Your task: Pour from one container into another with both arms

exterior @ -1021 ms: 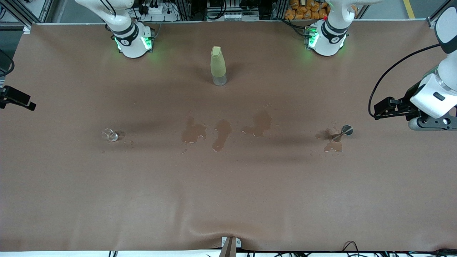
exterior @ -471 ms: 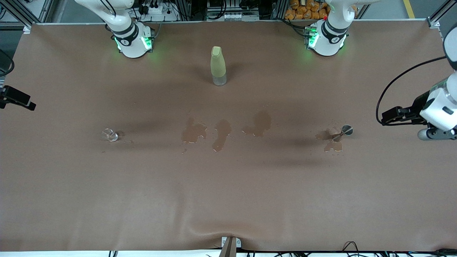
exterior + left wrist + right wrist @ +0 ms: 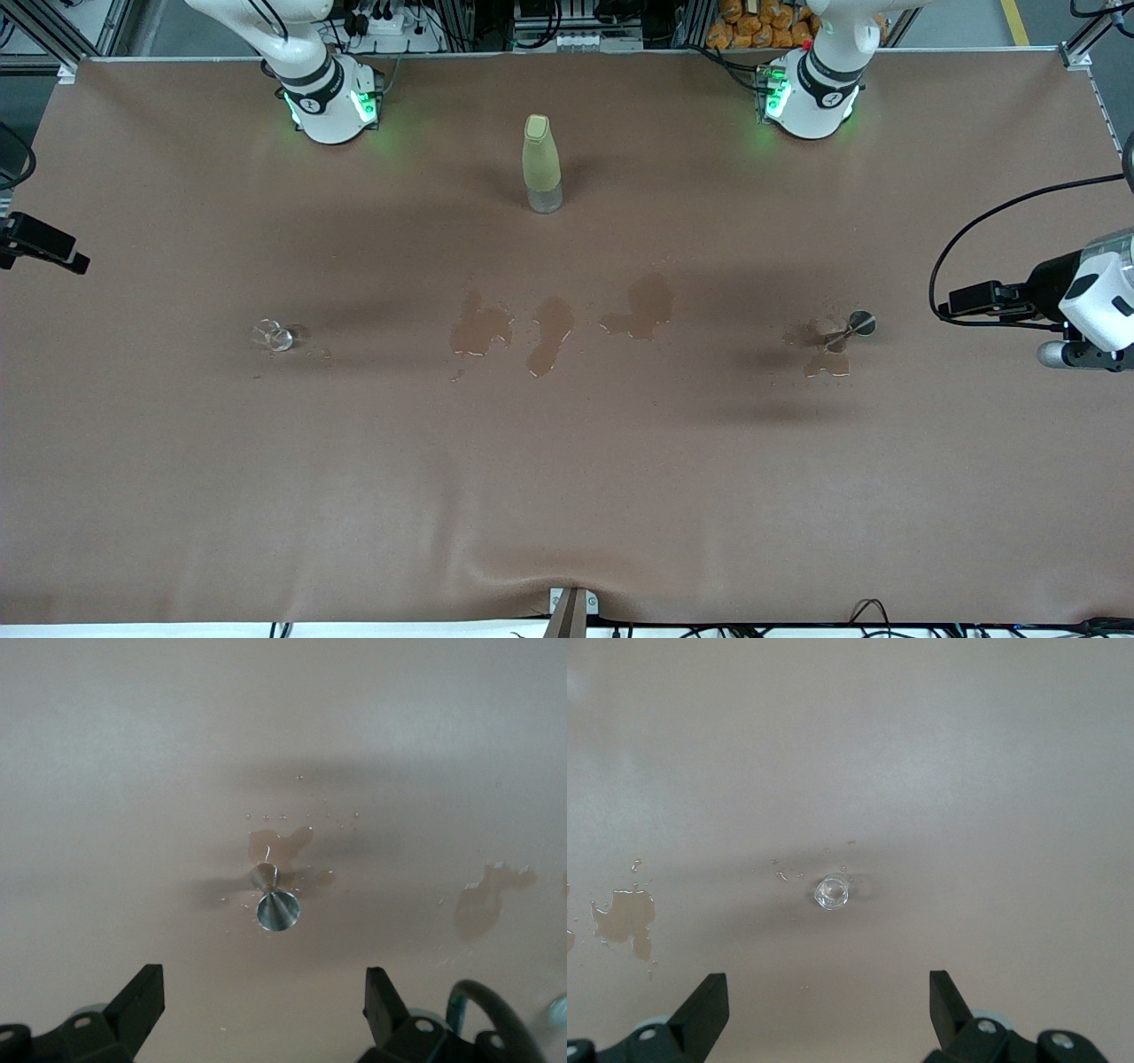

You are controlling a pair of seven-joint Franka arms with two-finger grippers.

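Two grippers, both spread wide, holding nothing. Left gripper [image 3: 261,1005] hangs over the table's left-arm end; its wrist view looks down on a small metal double-cone jigger standing upright in a wet patch. Right gripper [image 3: 828,1005] is over the right-arm end, only a black bit of that arm showing at the front view's edge; its wrist view shows a small clear glass [image 3: 832,892] with droplets around it. Front view: green bottle [image 3: 541,162] stands upright at 12 o'clock on the brown table [image 3: 567,496], between the two arm bases. Glass [image 3: 274,336] sits at about 9 o'clock, jigger [image 3: 857,324] at about 3 o'clock, well apart. Three spill puddles [image 3: 549,332] lie mid-table between them, nearer the camera than the bottle.
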